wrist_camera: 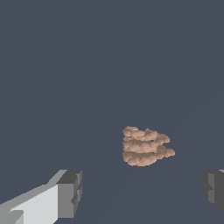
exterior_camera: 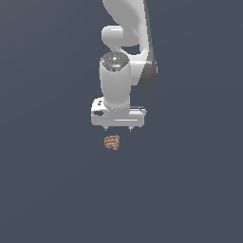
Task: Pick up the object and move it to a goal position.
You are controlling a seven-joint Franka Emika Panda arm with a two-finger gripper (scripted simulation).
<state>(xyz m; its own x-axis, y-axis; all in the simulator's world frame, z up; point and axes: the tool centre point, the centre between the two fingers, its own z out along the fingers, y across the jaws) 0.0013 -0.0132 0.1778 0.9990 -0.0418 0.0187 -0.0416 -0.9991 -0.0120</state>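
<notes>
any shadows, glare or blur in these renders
Exterior view: flat, even light, no cast shadow under the object, soft shading on the white arm. Wrist view: sharp, no glare; the tool has its fingers cropped at the frame edge.

Arm (exterior_camera: 128,28) cut off at exterior view's upper edge. Fingertips (exterior_camera: 107,127) there tiny, mostly hidden under gripper (exterior_camera: 118,128) body. Wrist view: fingers (wrist_camera: 69,194) cropped at frame edges beside object (wrist_camera: 144,146).

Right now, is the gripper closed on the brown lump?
No. In the wrist view the gripper is open, its fingers wide apart, and the brown lump lies beyond them, untouched.
</notes>
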